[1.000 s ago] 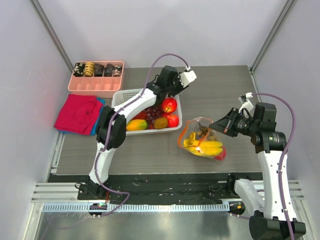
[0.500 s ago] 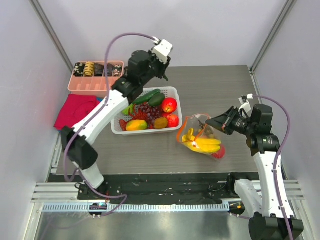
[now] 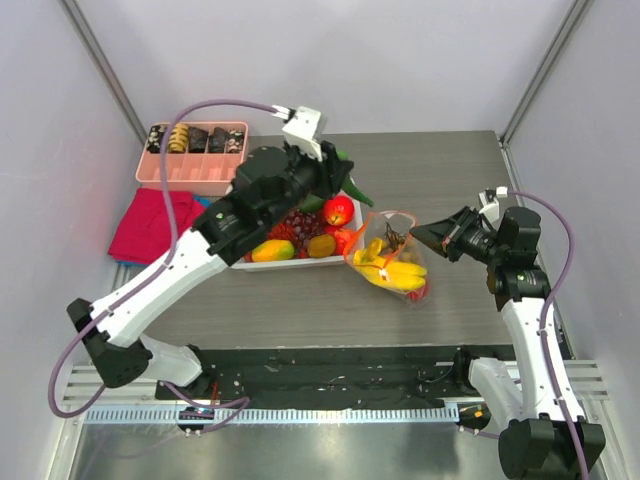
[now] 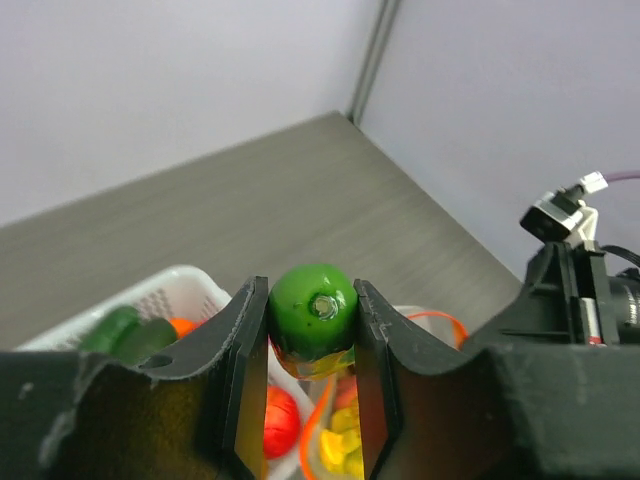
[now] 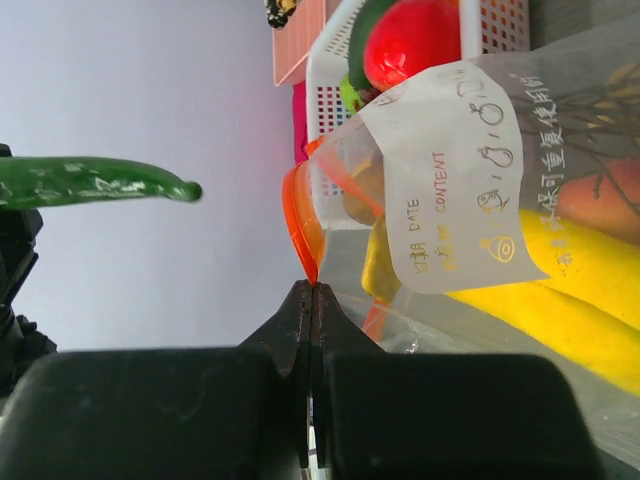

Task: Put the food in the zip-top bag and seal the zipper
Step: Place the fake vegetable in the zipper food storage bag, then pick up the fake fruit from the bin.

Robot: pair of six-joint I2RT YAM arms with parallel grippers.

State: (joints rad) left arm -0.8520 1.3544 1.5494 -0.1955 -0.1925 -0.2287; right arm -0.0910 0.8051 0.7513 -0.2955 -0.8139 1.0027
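My left gripper (image 3: 340, 178) is shut on a long glossy green vegetable (image 3: 352, 185), held in the air over the basket's right end, near the bag's mouth. In the left wrist view its round end (image 4: 312, 305) sits between my fingers (image 4: 240, 340). The clear zip-top bag (image 3: 393, 262) lies right of the basket and holds yellow bananas (image 3: 402, 274) and other fruit. My right gripper (image 3: 428, 236) is shut on the orange-red zipper strip (image 5: 303, 225) and holds the mouth up and open. The green vegetable also shows in the right wrist view (image 5: 95, 181).
The white lattice basket (image 3: 300, 262) holds a red fruit (image 3: 338, 210), grapes and other toy food, partly hidden by my left arm. A pink divided tray (image 3: 195, 172) stands at the back left. A red cloth (image 3: 150, 225) lies left of the basket.
My left arm has risen out of the basket with the green vegetable. My right gripper has drawn the bag a little left, towards the basket.
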